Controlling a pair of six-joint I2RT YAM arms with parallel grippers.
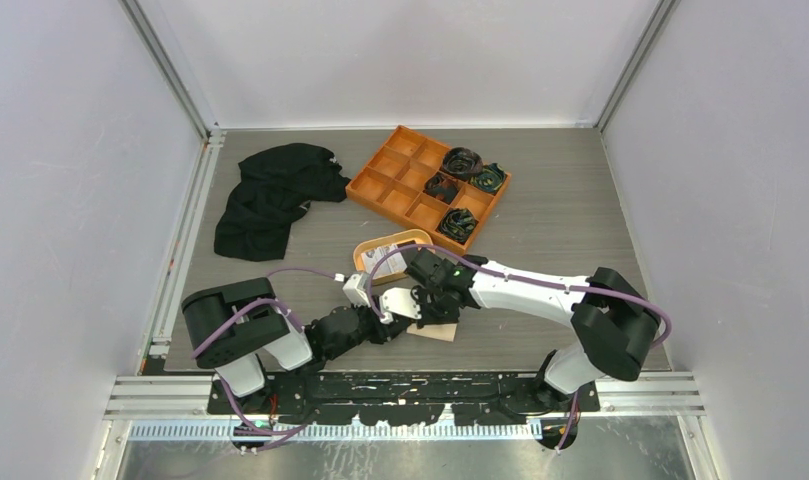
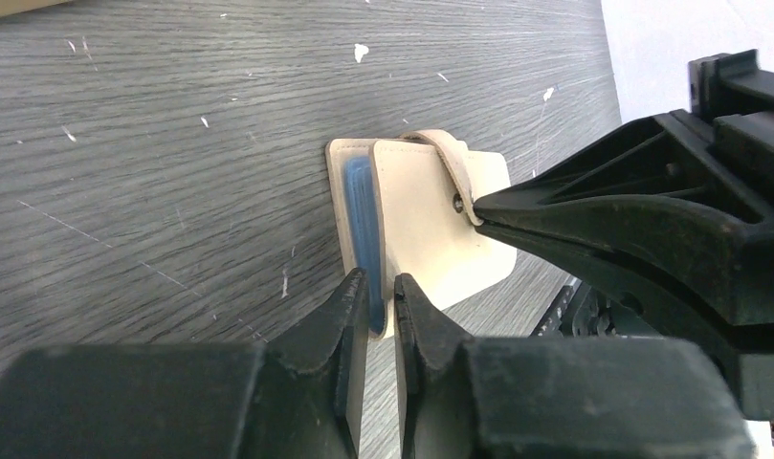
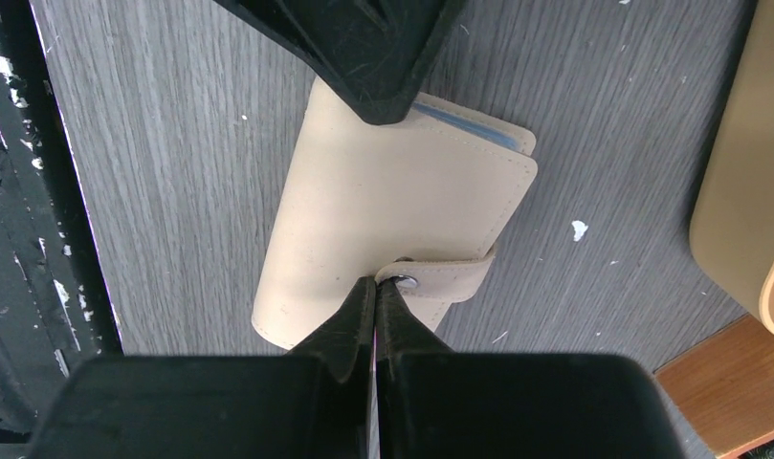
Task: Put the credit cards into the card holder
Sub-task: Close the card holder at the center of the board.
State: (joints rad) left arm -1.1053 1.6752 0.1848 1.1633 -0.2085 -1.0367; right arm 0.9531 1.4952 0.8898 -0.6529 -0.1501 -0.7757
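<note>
The beige card holder lies folded on the table near the front edge, and it also shows under the grippers in the top view. A light blue credit card stands between its flaps, one end sticking out. My left gripper is closed narrowly on that near end. My right gripper is shut, with the snap tab between its fingers. Its tips pinch the end of the snap tab beside the snap. The same tips show against the tab in the left wrist view.
An oval orange dish with something flat and white in it stands just beyond the grippers. Farther back are a large orange divided tray holding dark coiled items and a black cloth. The black base frame borders the near edge.
</note>
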